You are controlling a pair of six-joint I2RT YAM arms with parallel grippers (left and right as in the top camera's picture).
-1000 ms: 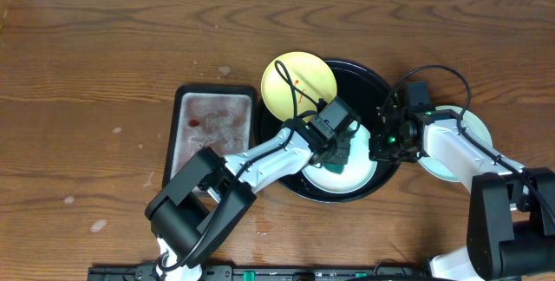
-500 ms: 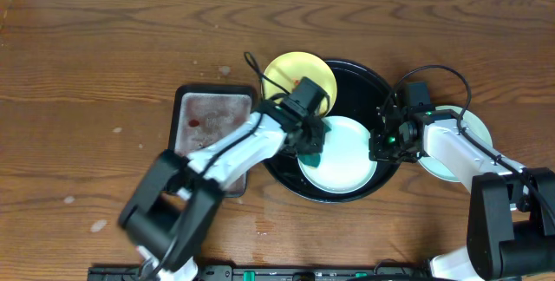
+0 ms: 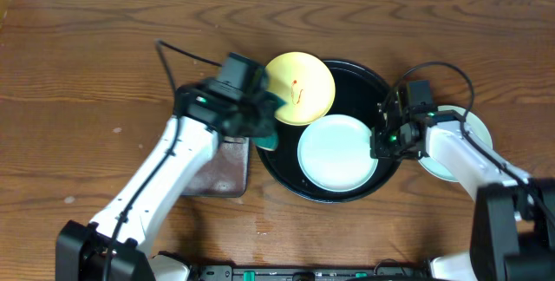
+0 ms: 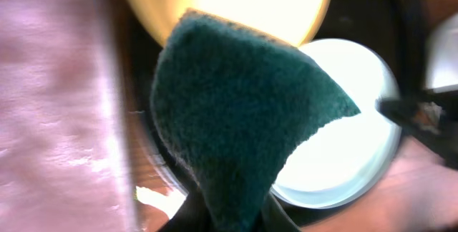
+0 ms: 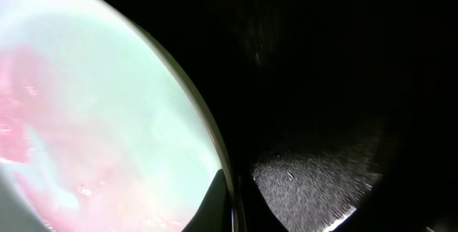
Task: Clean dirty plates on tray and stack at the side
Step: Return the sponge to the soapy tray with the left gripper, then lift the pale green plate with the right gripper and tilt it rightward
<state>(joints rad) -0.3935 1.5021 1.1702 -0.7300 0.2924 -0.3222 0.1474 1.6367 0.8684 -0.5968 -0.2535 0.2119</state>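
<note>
On the large round glossy black tray lies a small mint-blue plastic plate, probably light and slippery, its rim the best hold, pinched by the right gripper; the left gripper clamps a green sponge.

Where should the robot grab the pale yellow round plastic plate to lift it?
Pinch the pale yellow round plastic plate by its far-left rim, coming from the left. That edge sticks out over the raised rim of the large round black tray, so a finger can probably slide under. The left hand is nearest, but it holds a dark green sponge.
</note>
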